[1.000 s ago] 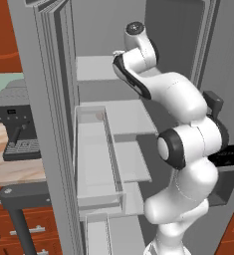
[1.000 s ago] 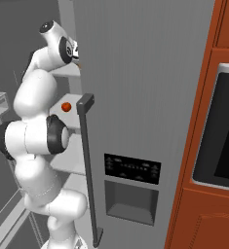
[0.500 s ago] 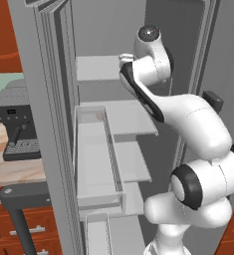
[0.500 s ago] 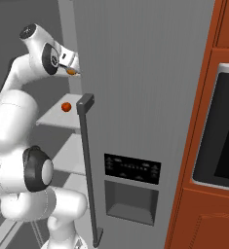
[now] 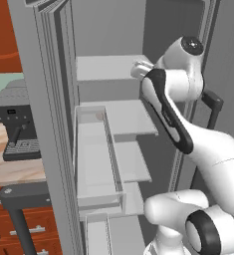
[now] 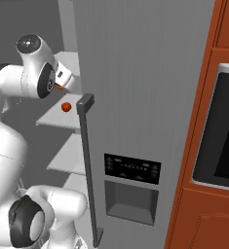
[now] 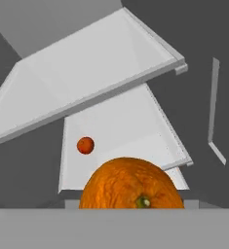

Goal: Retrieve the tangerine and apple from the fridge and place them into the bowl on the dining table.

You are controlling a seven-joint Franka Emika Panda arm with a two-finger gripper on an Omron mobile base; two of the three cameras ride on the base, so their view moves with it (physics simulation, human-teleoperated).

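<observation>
dimpled round tangerine (image 7: 132,184) clamped in pincer (image 6: 62,87); smooth apple (image 7: 85,145) on shelf (image 7: 130,131)

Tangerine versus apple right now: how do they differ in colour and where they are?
The tangerine is orange with a dimpled skin and a green stem spot; the apple is red and looks smooth. The tangerine is held in the gripper, off the shelves; the apple rests on a white fridge shelf, untouched. Both are round fruits.

Tangerine (image 7: 130,185) dimpled, matt; apple (image 7: 85,145) smooth; fridge (image 6: 135,73) brushed grey.
</observation>
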